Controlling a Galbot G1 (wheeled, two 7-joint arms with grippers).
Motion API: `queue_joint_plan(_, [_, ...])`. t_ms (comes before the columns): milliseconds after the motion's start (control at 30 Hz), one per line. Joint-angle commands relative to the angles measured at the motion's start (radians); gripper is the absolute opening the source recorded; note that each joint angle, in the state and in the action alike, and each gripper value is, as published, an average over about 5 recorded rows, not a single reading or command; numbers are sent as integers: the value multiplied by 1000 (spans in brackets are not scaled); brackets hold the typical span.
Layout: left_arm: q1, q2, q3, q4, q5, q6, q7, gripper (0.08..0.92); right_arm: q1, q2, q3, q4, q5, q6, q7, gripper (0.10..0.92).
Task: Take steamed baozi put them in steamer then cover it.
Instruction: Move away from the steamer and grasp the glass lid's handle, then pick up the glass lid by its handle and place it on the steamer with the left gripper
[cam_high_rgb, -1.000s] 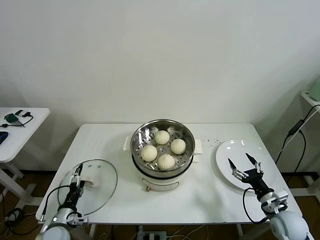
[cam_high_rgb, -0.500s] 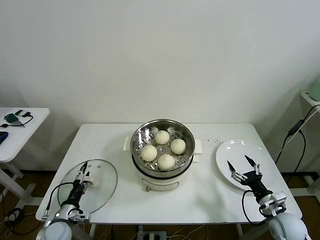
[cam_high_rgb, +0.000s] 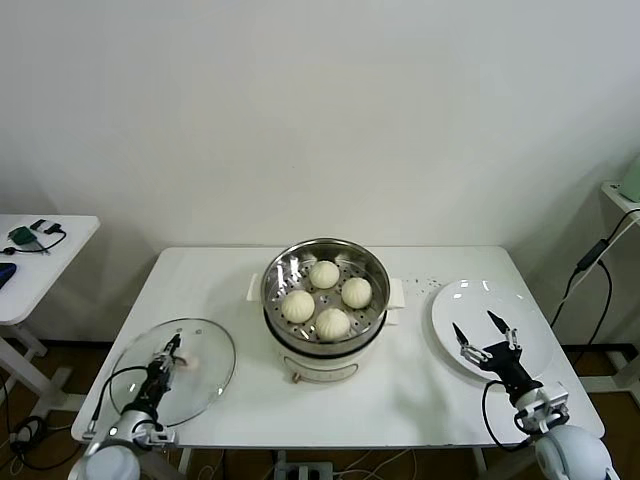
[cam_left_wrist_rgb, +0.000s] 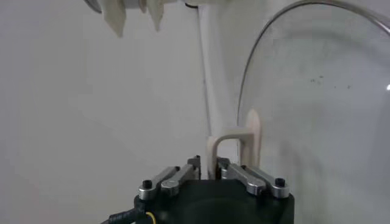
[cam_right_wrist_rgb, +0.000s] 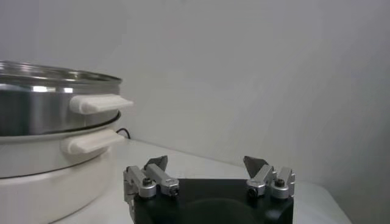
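The steamer (cam_high_rgb: 325, 300) stands mid-table, uncovered, with several steamed baozi (cam_high_rgb: 323, 274) on its perforated tray. The cover (cam_high_rgb: 200, 385), a clear glass lid, lies flat on the table's front left corner. My left gripper (cam_high_rgb: 171, 350) is over it, shut on the lid's white handle (cam_left_wrist_rgb: 234, 141). The left wrist view shows the left gripper (cam_left_wrist_rgb: 208, 164) pinching one leg of that handle, with the glass (cam_left_wrist_rgb: 317, 103) beyond. My right gripper (cam_high_rgb: 481, 333) hovers open over the white plate (cam_high_rgb: 525, 310) with nothing between its fingers. From the right wrist view the right gripper (cam_right_wrist_rgb: 207, 164) points past the steamer toward the back wall.
The white plate at the right holds nothing. Small dark crumbs (cam_high_rgb: 430, 283) lie between the steamer and the plate. A side table (cam_high_rgb: 40, 255) with small gadgets stands off to the left. A cable (cam_high_rgb: 590, 270) hangs at the far right.
My left gripper has closed from wide open onto the cover's handle. The right gripper has drifted slightly toward the table's front edge, still open.
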Motion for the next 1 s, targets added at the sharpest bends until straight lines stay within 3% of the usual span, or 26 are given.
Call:
queue_joint_plan(33, [73, 26, 3, -158, -77, 69, -12, 189, 6, -2, 1, -8, -8, 1, 4, 823])
queue_joint_plan(200, [127, 54, 18, -281, -116, 191, -29, 150, 20, -7, -1, -16, -9, 0, 6, 823])
queue_joint_plan(467, [151, 166, 117, -536, -90, 526, -9, 150, 52, -12, -18, -36, -24, -1, 9, 823])
queue_joint_plan(800, [-13, 353, 430, -679, -136, 838, 244, 150, 93, -29, -44, -61, -55, -10, 22, 823])
queue_joint_plan(900, [-114, 360, 592, -687, -127, 928, 330, 150, 104, -26, -51, -69, -65, -10, 27, 823])
queue_joint_plan(1000, [-230, 323, 723, -663, -94, 987, 415, 150, 111, -19, -55, -76, -76, -9, 30, 823])
